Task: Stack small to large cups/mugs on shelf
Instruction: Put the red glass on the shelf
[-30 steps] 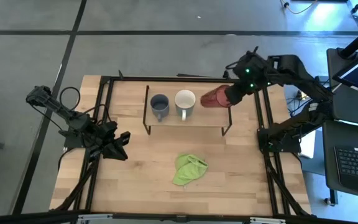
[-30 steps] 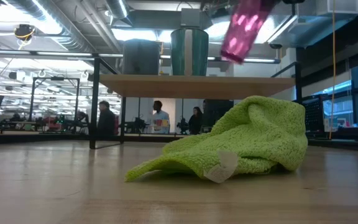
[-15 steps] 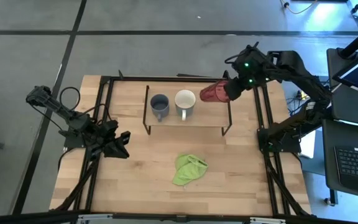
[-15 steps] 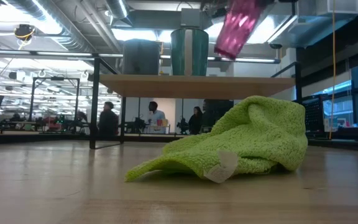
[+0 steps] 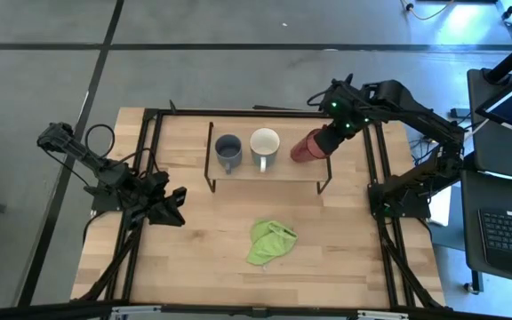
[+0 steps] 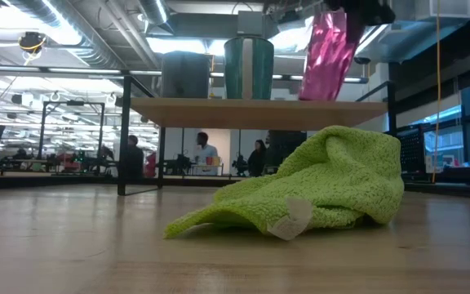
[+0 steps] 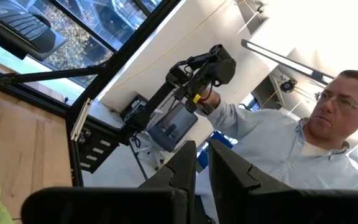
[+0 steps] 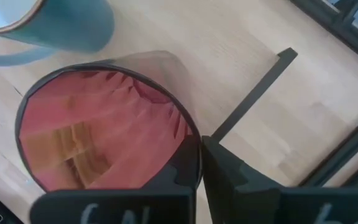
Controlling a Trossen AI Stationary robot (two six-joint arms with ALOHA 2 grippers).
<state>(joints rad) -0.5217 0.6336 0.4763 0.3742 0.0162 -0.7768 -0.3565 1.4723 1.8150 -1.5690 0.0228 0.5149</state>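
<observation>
The dark red cup (image 5: 308, 147) is in my right gripper (image 5: 325, 139) over the right end of the shelf (image 5: 274, 172); in the low view the cup (image 6: 329, 53) is slightly tilted with its base at the shelf board (image 6: 219, 112). A blue-grey mug (image 5: 228, 151) and a white mug (image 5: 264, 145) stand upright on the shelf's left and middle. My left gripper (image 5: 172, 204) is shut and empty over the table's left side. My right gripper pinches the cup's wall at the rim (image 8: 194, 140), one finger inside the mouth and one outside. The fingers come from above, slanting in from the table's right. The cup hangs below them, mouth up and slightly tilted; whether its base touches the shelf I cannot tell.
A lime-green cloth (image 5: 270, 242) lies crumpled on the table in front of the shelf. Black frame rails (image 5: 380, 178) run along the table's left and right sides. A person in a light blue shirt (image 7: 272, 149) shows beyond the table in the left wrist view.
My right gripper has come down and a little toward the table's left and near edge with the red cup. The cup has tipped from strongly slanted to nearly upright, and its base has dropped to the level of the shelf's right end.
</observation>
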